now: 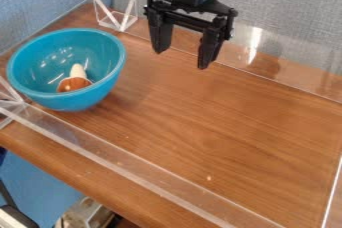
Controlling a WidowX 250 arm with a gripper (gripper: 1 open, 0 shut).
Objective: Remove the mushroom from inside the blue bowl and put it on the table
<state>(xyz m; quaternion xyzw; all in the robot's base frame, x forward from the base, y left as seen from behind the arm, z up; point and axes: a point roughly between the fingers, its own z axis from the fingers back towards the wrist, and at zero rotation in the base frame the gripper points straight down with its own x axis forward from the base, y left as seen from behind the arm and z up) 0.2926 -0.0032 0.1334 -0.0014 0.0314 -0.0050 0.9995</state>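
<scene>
So here's the setup as I see it: the gripper [187,50] is hanging over the back part of the tabletop [227,122], close to the far edge, pointing straight down with its two dark fingers spread wide. Nothing between them, it's holding nothing.

The mushroom [75,80] is sitting inside the bowl [67,68], which is parked at the left edge of the tabletop, right up against the clear wall [80,132] near the front-left side. The mushroom lies toward the bottom of the bowl, a bit nearer the front rim than the back one. Orange cap low and toward the front, pale stem poking up and back, so it looks tipped over rather than standing. Its long axis seems to run roughly front to back, slightly slanted, but it's small and I wouldn't swear to it.

The thing that matters: the mushroom is off to the left of the gripper and toward the front, and lower, down in the bowl. They're well apart. My guess is the arm has to swing left and forward over the bowl rim, then drop in. The fingers look lined up left to right, which would straddle the mushroom crosswise. The bowl's deep curved wall could get in the way.
</scene>
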